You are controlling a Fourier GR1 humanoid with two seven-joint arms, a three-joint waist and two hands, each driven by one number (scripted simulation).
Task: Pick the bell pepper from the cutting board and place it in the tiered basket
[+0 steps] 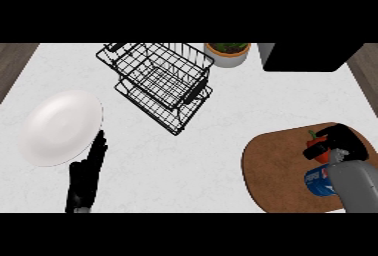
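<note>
White marble counter (244, 100): filled most of the frame.

Round brown cutting board (277, 165): lower right of the frame, partly cut off by the right edge.

Black wire tiered basket (159, 82): upper centre, seen from above, both tiers holding nothing visible.

White plate (59, 127): left of centre, lying flat.

Black box-like object (310, 56): upper right, cropped by the top edge.

Right hand (343, 142): over the board at the right edge, fingers curled round the red bell pepper (319, 149), which remained above the board.

Left hand (87, 175): lower left, just below the plate, fingers straight and together, pointing up.

Potted plant (227, 52): upper centre-right, beside the basket.

Blue can (319, 181): on the board, just below the pepper.
</note>
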